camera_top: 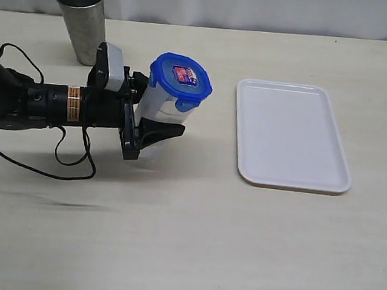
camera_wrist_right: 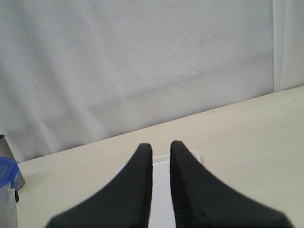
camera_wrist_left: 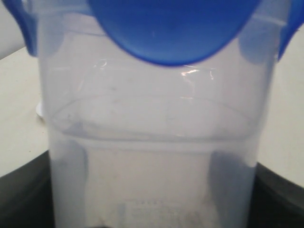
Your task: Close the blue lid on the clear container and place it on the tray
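Note:
The clear container (camera_top: pixel 154 107) is left of the table's middle, with the blue lid (camera_top: pixel 180 81) sitting on its rim, red-and-white sticker up. My left gripper (camera_top: pixel 157 112) comes in from the left and is shut on the container's body, one black finger on each side. In the left wrist view the container (camera_wrist_left: pixel 152 142) fills the picture, the lid (camera_wrist_left: pixel 171 28) across its top and a dark finger (camera_wrist_left: pixel 280 194) at the edge. The white tray (camera_top: pixel 290 134) lies flat to the right, bare. My right gripper (camera_wrist_right: pixel 161 148) hangs back from the tray (camera_wrist_right: pixel 161 190), slightly open and holding nothing.
A grey steel cup (camera_top: pixel 82 21) stands at the back left, behind the left arm. The left arm's black cable (camera_top: pixel 68 164) loops over the table in front of the arm. A white backdrop closes off the far edge.

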Controlling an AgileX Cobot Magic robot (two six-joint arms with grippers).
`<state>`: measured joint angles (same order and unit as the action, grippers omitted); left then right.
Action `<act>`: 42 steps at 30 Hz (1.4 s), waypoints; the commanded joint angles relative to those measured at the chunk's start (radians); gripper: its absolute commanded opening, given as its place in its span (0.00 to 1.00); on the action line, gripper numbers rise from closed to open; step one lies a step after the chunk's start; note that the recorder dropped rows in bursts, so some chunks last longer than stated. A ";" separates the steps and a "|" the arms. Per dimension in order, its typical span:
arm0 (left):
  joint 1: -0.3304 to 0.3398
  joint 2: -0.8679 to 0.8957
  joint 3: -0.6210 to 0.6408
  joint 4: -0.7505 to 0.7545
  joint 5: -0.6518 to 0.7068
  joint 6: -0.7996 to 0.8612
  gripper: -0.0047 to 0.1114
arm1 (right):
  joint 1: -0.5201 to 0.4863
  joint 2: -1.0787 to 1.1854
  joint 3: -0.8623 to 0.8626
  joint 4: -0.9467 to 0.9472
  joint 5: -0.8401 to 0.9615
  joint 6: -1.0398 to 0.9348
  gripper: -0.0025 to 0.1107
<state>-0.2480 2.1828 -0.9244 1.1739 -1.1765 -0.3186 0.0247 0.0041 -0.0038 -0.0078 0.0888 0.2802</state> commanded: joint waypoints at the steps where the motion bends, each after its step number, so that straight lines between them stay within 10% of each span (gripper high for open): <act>1: -0.008 -0.009 0.003 -0.008 -0.041 0.000 0.04 | -0.007 -0.004 0.004 -0.026 0.013 0.005 0.14; 13: -0.008 -0.009 0.003 -0.008 -0.041 0.000 0.04 | -0.007 -0.004 0.004 -0.136 0.265 0.005 0.14; 42: -0.008 -0.009 0.003 -0.020 -0.037 0.000 0.04 | -0.007 -0.004 0.004 -0.134 0.259 -0.211 0.14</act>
<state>-0.2480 2.1828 -0.9244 1.1739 -1.1785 -0.3142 0.0247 0.0041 -0.0012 -0.1421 0.3567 0.1744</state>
